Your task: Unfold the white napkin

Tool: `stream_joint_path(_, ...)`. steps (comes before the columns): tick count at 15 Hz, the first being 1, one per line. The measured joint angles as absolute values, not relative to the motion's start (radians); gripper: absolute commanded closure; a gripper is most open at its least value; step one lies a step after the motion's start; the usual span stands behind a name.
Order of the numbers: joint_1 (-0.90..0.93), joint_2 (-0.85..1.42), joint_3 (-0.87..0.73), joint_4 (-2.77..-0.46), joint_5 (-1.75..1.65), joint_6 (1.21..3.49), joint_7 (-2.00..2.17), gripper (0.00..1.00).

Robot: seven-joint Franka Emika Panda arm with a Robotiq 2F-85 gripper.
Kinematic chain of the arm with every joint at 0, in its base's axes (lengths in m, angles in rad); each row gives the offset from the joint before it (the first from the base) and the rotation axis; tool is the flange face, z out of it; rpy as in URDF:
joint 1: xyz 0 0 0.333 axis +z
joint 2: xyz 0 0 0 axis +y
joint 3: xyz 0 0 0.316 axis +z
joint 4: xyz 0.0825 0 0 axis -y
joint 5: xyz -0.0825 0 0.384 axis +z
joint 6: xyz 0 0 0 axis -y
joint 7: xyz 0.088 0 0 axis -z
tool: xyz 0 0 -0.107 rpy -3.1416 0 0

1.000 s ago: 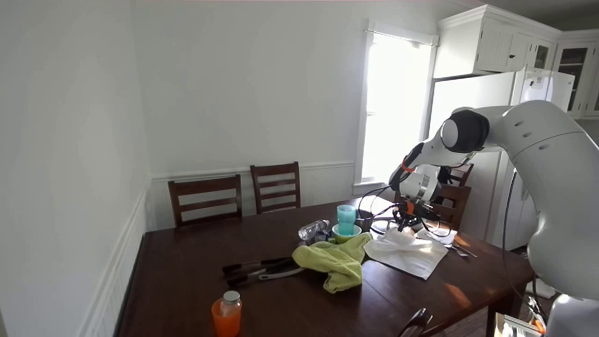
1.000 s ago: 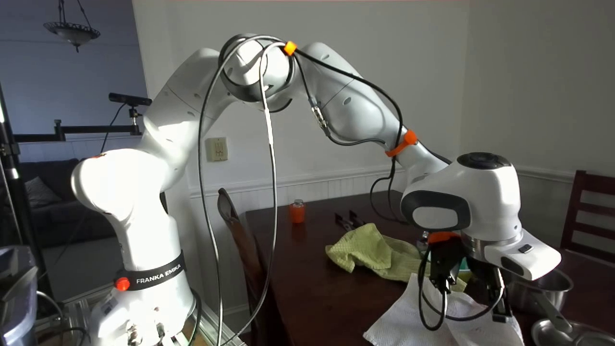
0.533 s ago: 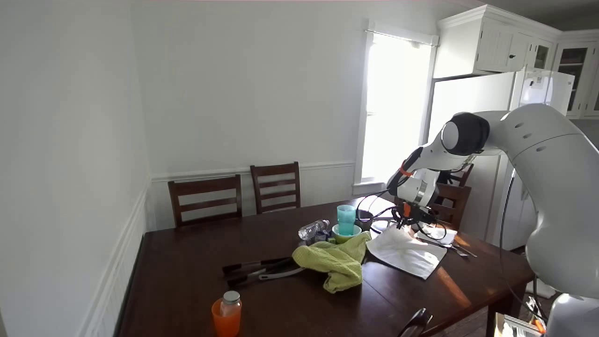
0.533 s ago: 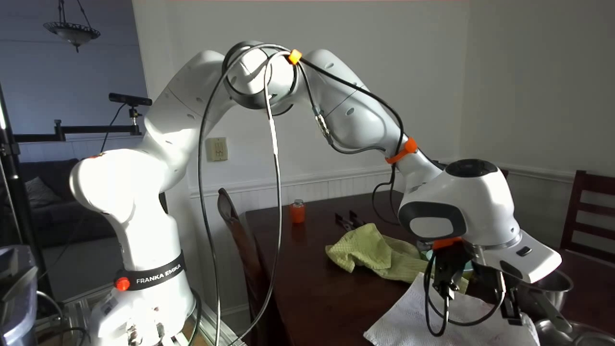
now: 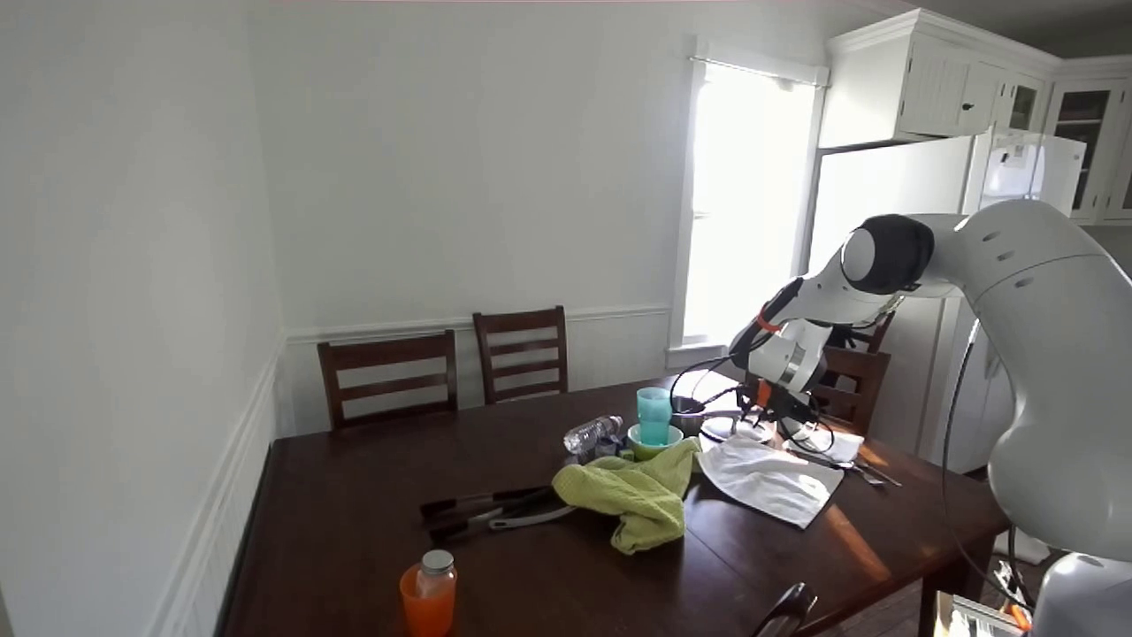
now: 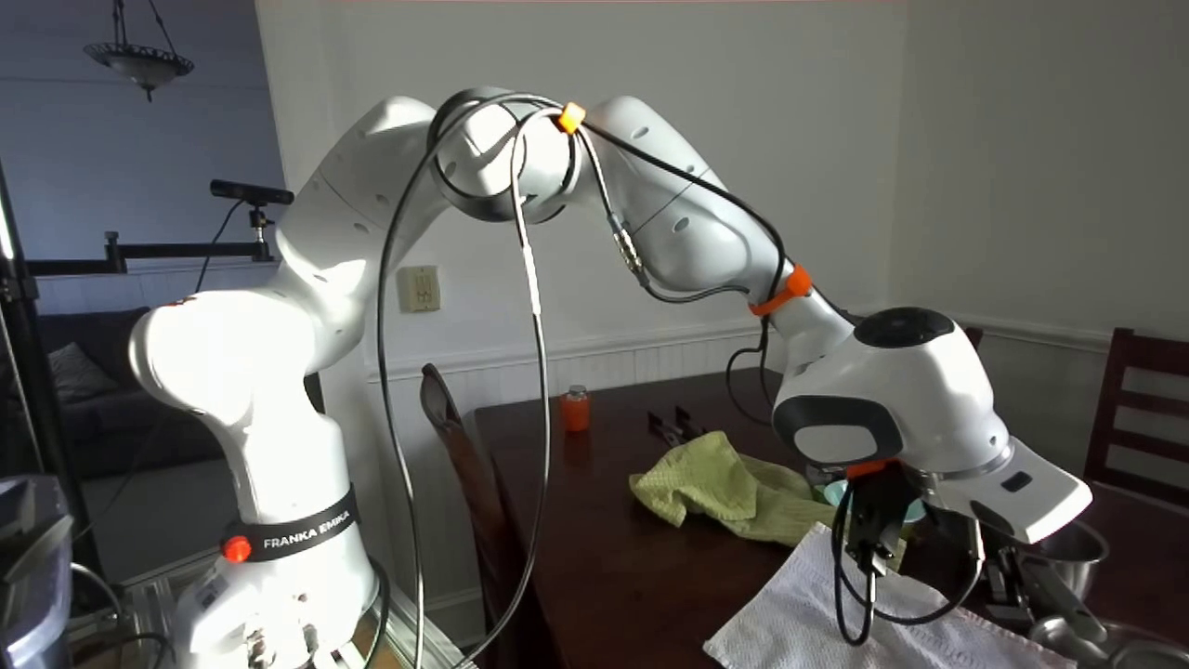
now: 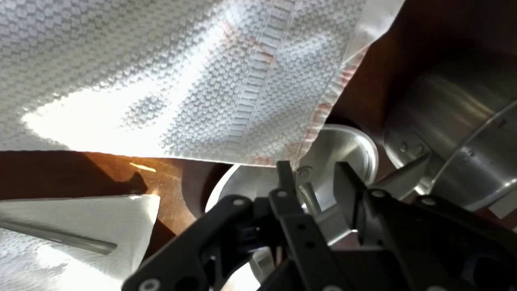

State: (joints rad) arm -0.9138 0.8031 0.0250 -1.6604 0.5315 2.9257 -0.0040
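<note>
Dark chairs [image 5: 386, 351] stand before a pale wall [image 5: 486, 159] with a bright window [image 5: 752, 203].

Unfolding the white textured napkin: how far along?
Looks done: the white textured napkin lies spread as a broad sheet. In hand: nothing gripped; the black two-finger gripper stands open near one napkin corner in the wrist view. Left: probably little, perhaps smoothing the ripples and the corner overlapping the shiny round metal cookware there, then backing off.

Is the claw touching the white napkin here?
Cannot tell. In the wrist view, one fingertip of the open claw appears over the corner of the white napkin, but neither contact nor a gap shows plainly.
</note>
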Motion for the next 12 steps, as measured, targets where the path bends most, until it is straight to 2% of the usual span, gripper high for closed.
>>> stream_joint_path(5, -1.047, 0.788, 0.177, -1.639, 0.577, 3.022, -0.058, 0.0)
stream_joint_path(8, -1.124, 0.763, 0.251, -1.639, 0.588, 3.024, -0.077, 0.0)
stream_joint_path(12, -1.147, 0.723, 0.237, -1.661, 0.587, 2.931, -0.068, 0.0)
